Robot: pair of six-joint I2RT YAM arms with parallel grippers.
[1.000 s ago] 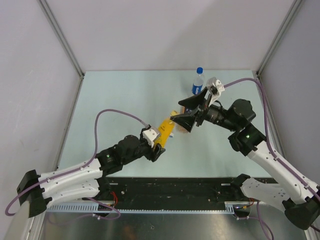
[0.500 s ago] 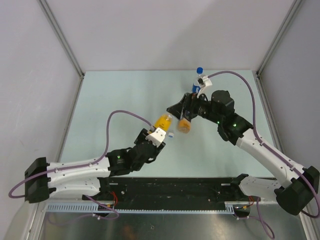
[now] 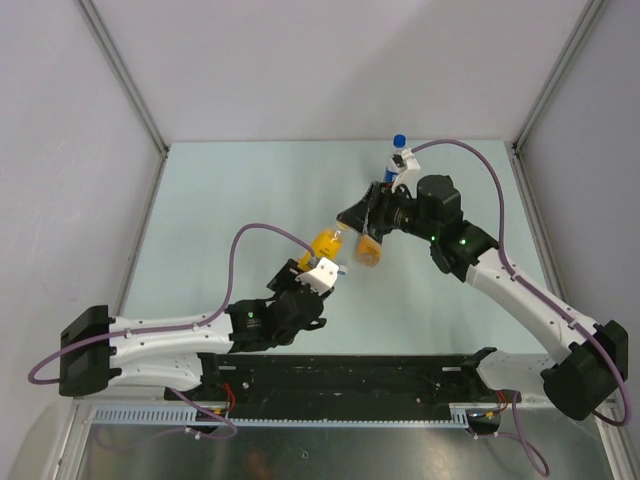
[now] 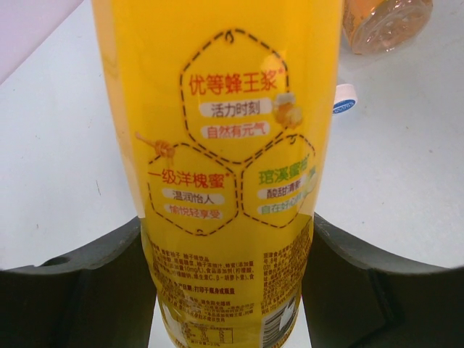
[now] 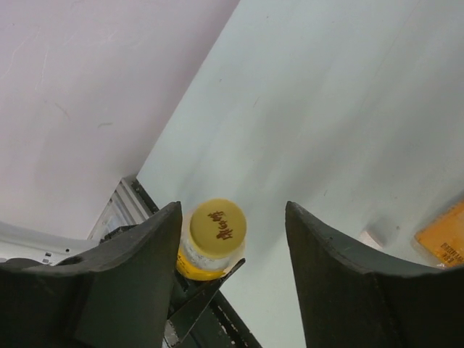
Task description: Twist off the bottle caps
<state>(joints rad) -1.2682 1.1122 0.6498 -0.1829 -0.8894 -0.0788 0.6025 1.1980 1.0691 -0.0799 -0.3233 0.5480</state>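
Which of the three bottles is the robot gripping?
The yellow bottle, clamped in the left gripper; the orange bottle and the blue-capped clear bottle sit ungripped on the table.

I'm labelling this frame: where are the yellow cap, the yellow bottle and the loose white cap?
yellow cap (image 5: 217,226): right wrist view, its printed top.
yellow bottle (image 4: 232,145): left wrist view, middle of its label.
white cap (image 4: 346,98): left wrist view, its side wall.

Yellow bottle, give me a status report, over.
Left tool shut on yellow bottle. Right tool open astride yellow cap, not yet gripping. Orange bottle close by, not blocking.
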